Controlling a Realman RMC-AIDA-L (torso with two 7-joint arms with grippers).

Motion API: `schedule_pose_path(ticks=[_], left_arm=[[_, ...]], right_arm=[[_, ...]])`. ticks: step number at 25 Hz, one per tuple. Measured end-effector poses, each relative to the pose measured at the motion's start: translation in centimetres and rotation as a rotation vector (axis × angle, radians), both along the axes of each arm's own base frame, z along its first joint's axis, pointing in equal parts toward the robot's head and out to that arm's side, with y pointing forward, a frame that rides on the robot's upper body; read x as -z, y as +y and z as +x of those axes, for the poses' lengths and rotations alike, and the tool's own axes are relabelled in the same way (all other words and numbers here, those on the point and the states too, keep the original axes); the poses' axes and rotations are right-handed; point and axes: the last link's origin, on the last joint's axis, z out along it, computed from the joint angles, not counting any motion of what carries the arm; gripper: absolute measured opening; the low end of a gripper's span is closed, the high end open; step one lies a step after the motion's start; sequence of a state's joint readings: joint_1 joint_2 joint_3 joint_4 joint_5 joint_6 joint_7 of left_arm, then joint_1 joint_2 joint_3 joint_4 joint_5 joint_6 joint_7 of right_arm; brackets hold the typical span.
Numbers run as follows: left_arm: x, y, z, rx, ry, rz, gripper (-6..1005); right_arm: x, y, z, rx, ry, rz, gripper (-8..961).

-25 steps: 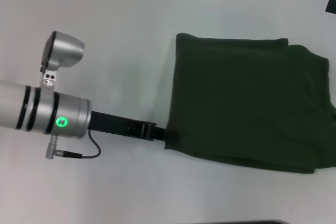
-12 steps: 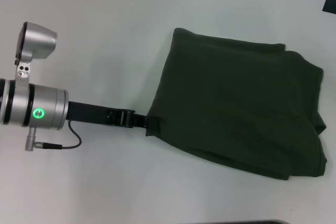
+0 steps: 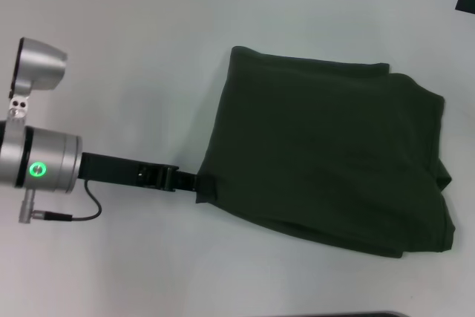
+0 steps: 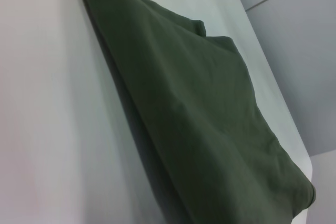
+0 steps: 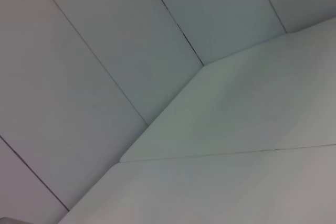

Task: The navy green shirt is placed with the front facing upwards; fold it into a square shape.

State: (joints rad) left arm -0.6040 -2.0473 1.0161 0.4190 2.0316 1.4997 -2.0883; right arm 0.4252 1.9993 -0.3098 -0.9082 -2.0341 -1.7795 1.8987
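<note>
Currently:
Shirt: we see the dark olive-green cotton shirt (image 3: 326, 161) lying on the pale grey table (image 3: 223, 20), right of centre in the head view, already doubled into a roughly square, multi-layered pad; no lettering faces up.
Left gripper: our left gripper (image 3: 202, 183) reaches in low from the left, its black fingers closed on the near-left corner of the shirt, pinching the stacked layers at the edge.
Why held so: we judge the corner pinch lets the arm drag or square up the whole pad without disturbing the folds.
Left wrist view: shirt (image 4: 199, 119) runs diagonally across the frame, layers stacked, resting on the table (image 4: 47, 103).
Right gripper: not visible in any view; its wrist camera shows only bare table (image 5: 252, 129) and wall panels (image 5: 79, 51), so the right arm appears parked away.
Progress: we judge folding nearly complete; remaining edges look slightly uneven on the right.
</note>
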Motion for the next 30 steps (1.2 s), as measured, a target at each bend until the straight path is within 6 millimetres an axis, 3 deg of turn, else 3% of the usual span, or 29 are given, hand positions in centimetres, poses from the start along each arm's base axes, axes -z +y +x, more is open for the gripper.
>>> schedule_pose_path(ticks=[17,30], left_arm=[[-0.7,-2.7,-1.3,0.018,-0.027,-0.082,34],[-0.8,-1.6,-1.5,-0.015,0.004,-0.032,80]], right_arm=[[-0.2,0.3,-0.1,-0.003,-0.006,0.004,897],[-0.1,0.3,-0.1,-0.003,-0.006,0.004,898]])
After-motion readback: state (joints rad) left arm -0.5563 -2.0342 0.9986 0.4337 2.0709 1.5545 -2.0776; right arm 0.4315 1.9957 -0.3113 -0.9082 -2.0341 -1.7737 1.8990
